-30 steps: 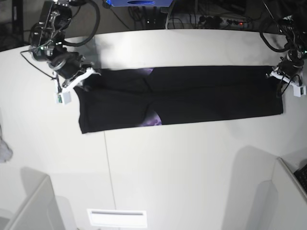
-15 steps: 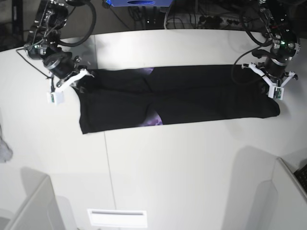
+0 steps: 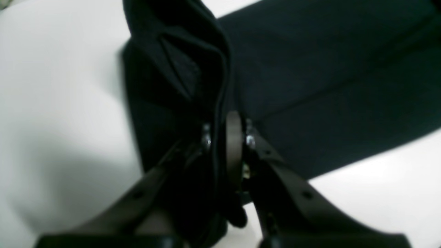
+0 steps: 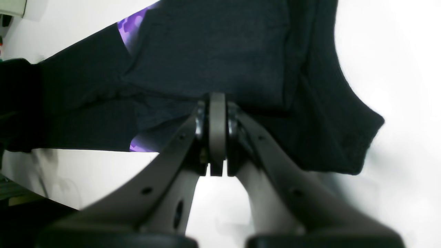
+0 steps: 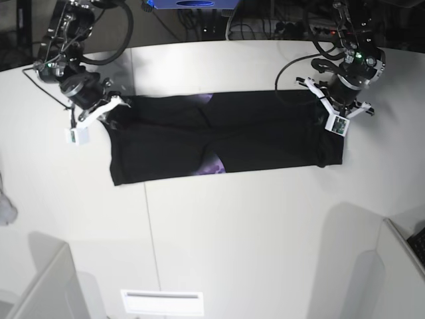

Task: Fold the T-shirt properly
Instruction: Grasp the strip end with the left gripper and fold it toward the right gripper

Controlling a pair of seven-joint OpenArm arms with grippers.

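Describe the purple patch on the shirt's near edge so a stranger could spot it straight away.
On the white table lies a long black T-shirt, folded into a band between the two grippers. Follow its near edge to about the middle, where two flaps of black cloth meet in a seam. The purple patch peeks out there, the brightest colour on the shirt; a fainter sliver shows at the far edge.

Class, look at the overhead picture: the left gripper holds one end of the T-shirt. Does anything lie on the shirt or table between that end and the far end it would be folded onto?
Nothing visible does. The left gripper is shut on the T-shirt, whose black surface lies bare across to the right gripper at the other end. The white table around it shows no obstacle nearby.
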